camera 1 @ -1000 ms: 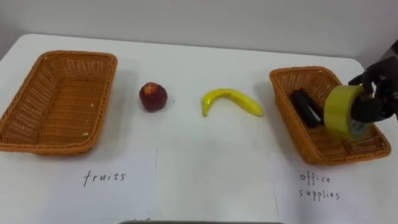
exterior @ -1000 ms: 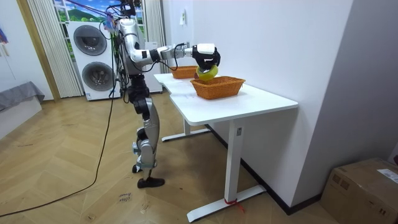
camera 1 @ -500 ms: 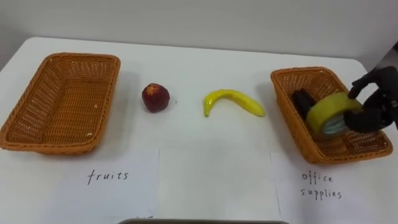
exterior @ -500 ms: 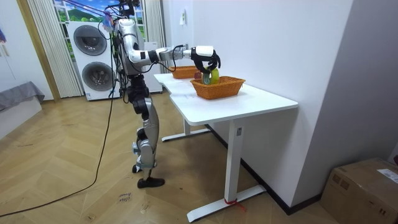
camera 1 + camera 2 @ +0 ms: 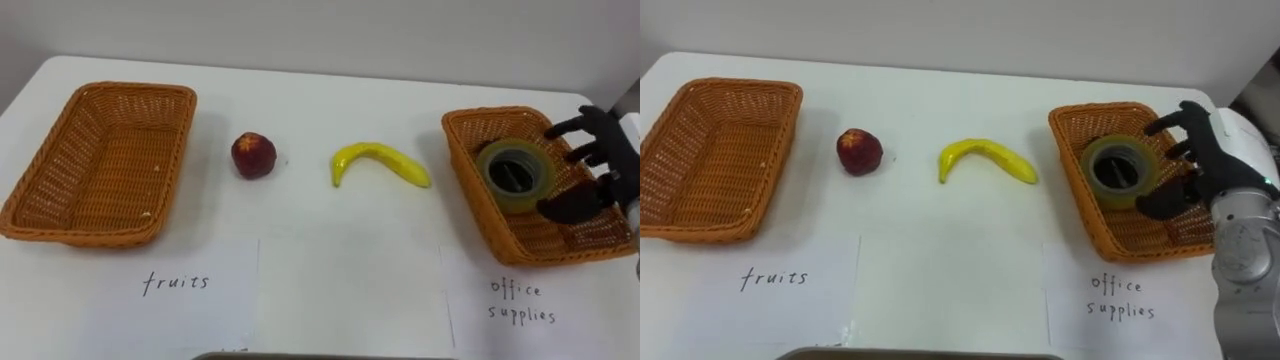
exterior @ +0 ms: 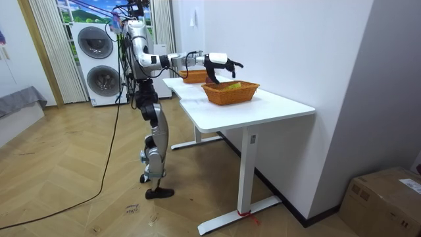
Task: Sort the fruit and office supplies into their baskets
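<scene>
A yellow tape roll [image 5: 514, 173] lies flat inside the office-supplies basket [image 5: 470, 195] at the table's right, partly covering a dark object beneath it. My right hand [image 5: 596, 165] hovers over the basket's right side, open with fingers spread, clear of the roll [image 5: 1117, 169]. A red apple [image 5: 254, 155] and a yellow banana [image 5: 380, 162] lie on the white table between the baskets. The fruits basket [image 5: 60, 225] at the left is empty. In the room view I stand at the table's long front side with my right hand [image 6: 223, 62] out over the basket [image 6: 230, 93].
Paper labels reading "fruits" [image 5: 176, 283] and "office supplies" [image 5: 517, 301] lie near the front edge. The table [image 5: 320, 260] ends just right of the office-supplies basket. A wall runs close behind the table.
My right hand has opened and let go of the tape roll, which dropped flat into the office-supplies basket. The hand has moved down slightly to the right.
</scene>
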Robot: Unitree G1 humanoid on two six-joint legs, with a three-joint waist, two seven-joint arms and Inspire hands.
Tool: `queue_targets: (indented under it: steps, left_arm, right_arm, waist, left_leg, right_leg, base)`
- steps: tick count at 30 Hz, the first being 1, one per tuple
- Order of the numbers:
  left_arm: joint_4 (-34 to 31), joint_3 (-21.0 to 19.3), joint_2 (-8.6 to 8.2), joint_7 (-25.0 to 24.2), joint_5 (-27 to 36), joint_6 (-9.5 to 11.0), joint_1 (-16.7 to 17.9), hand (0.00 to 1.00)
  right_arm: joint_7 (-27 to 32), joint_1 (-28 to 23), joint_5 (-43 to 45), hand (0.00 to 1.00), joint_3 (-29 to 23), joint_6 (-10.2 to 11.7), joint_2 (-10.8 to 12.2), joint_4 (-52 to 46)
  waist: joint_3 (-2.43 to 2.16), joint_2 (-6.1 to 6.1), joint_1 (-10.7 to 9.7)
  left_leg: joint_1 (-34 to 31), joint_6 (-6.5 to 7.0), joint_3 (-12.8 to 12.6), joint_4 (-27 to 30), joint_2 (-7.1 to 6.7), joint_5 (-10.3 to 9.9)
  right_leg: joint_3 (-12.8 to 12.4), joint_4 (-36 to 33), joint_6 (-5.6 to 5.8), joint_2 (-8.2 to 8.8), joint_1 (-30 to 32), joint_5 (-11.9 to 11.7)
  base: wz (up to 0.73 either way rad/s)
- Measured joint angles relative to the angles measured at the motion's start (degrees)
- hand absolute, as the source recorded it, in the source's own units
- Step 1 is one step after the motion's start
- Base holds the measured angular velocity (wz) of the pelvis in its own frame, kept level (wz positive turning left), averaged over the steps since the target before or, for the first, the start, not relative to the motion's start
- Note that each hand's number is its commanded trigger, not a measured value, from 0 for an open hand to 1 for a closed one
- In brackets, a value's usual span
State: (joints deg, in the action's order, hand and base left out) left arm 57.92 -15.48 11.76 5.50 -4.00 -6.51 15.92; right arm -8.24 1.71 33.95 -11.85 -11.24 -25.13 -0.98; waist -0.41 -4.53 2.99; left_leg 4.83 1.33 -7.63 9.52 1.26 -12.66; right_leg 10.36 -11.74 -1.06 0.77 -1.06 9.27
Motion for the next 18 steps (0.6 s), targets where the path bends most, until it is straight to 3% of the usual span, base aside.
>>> queue_targets:
  steps: [18]
  left_arm:
    - [1.02, 0.20, -0.03, 1.90, 0.06, 0.66, 0.07, 0.00]
  right_arm:
    - [-0.74, 0.00, -2.19, 0.00, 0.00, 0.08, 0.00, -0.50]
  waist:
    - [0.33, -0.12, 0.24]
  left_leg:
    - [0.05, 0.01, 0.01, -0.18, -0.02, 0.00]
  right_leg:
    - [-0.06, -0.03, 0.04, -0.15, -0.06, -0.06]
  base:
    - [0.00]
